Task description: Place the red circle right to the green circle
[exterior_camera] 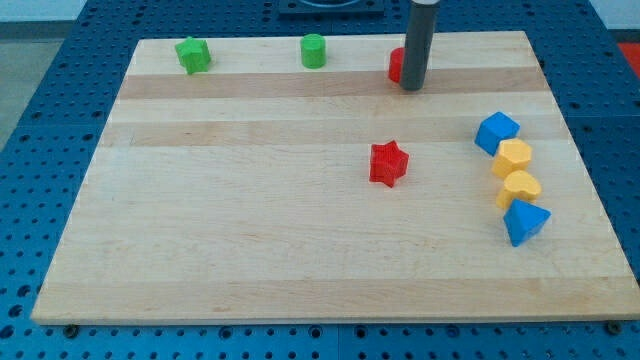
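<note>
The green circle (314,50) stands near the view's top edge of the wooden board, left of centre. The red circle (396,64) is to its right, mostly hidden behind my dark rod; only its left side shows. My tip (412,87) rests on the board just right of and touching or nearly touching the red circle. The red circle and the green circle are well apart, roughly level with each other.
A green star (193,55) lies at the top left. A red star (389,163) sits mid-board. At the right, a column: blue block (496,132), two yellow blocks (513,157) (520,187), blue block (525,221). The board's edge (330,318) borders a blue pegboard.
</note>
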Action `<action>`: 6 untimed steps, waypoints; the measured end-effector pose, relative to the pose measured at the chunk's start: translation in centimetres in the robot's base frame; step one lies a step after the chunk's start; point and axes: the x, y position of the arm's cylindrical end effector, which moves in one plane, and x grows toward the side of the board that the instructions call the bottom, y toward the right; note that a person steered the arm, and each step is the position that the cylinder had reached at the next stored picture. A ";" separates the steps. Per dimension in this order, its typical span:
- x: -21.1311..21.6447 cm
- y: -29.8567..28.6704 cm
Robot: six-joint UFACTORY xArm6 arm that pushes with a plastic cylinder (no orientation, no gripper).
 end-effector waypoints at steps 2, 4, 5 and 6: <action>3.5 -2.0; 3.1 -3.4; -3.2 -3.3; -5.2 -3.3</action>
